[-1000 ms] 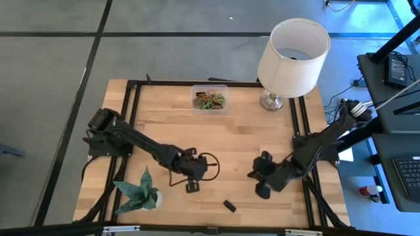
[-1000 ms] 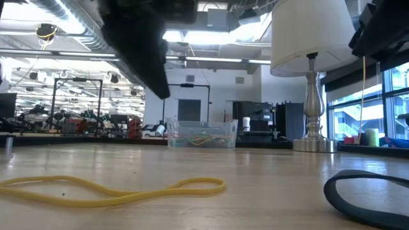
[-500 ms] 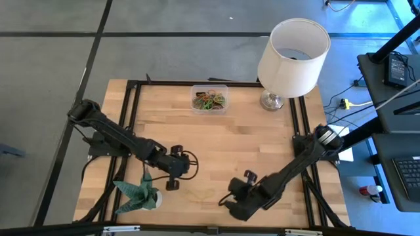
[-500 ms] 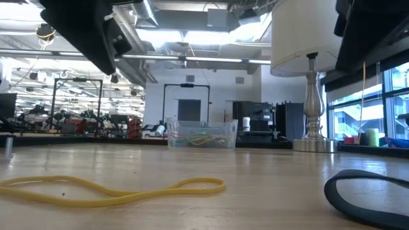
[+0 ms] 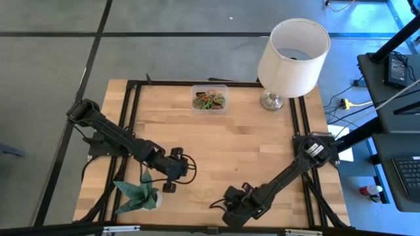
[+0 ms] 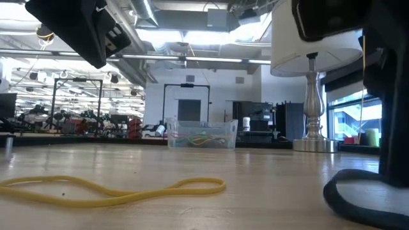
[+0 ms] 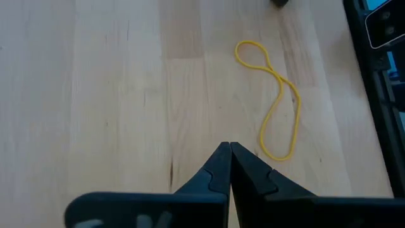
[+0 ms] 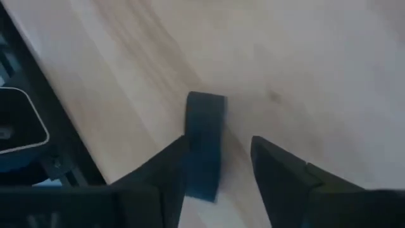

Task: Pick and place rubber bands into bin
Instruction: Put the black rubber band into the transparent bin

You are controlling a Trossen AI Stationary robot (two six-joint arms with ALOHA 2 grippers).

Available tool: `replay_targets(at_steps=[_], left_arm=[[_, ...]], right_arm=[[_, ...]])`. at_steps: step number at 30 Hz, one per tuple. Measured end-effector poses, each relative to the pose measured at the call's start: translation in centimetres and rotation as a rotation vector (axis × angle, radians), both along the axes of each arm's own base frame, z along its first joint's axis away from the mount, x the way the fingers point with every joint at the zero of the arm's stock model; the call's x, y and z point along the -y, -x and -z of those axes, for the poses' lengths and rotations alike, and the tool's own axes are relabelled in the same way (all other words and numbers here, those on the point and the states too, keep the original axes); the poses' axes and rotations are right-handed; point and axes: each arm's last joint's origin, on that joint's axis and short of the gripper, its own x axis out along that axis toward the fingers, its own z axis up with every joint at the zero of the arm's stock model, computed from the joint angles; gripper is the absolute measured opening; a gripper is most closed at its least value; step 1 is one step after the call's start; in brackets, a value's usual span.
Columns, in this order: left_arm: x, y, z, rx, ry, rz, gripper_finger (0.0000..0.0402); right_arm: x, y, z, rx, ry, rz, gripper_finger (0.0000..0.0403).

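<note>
Grey floor (image 5: 197, 52) surrounds the table; bright ceiling lights (image 6: 192, 38); windows (image 6: 351, 115) right.

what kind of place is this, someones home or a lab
Most likely a robotics lab or workshop, not a home: exposed ceiling ducts, a wooden table in a black metal frame, and equipment racks across the open room behind.

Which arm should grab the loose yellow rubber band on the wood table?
Left, probably. The left gripper, fingers shut, points at the thin yellow rubber band lying just ahead. The right gripper is open around a wide dark rubber band.
</note>
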Motion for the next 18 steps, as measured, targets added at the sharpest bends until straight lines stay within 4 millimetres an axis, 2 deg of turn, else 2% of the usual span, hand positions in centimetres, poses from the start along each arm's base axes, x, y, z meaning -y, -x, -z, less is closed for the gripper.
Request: replay_targets(at_steps=[3, 6, 9, 13, 18], left_arm=[[0.0, 0.0, 0.0, 0.002, -0.002, 0.003, 0.0001], [0.0, 0.0, 0.0, 0.006, -0.018, 0.027, 0.0002], [0.0, 0.0, 0.0, 0.011, -0.027, 0.042, 0.0002], [-0.1, -0.1, 0.0, 0.015, -0.045, 0.062, 0.0001], [-1.6, -0.7, 0.0, 0.009, -0.051, 0.018, 0.0001]], right_arm=[[-0.3, -0.4, 1.1, 0.003, -0.011, -0.003, 0.0177], [-0.5, -0.5, 1.7, 0.003, -0.016, -0.006, 0.0167], [-0.6, -0.6, 1.9, 0.004, -0.019, -0.001, 0.0123], [-0.3, -0.6, 1.4, -0.019, -0.031, 0.04, 0.0024], [1.2, -1.0, -0.8, -0.053, 0.007, 0.053, 0.0012]])
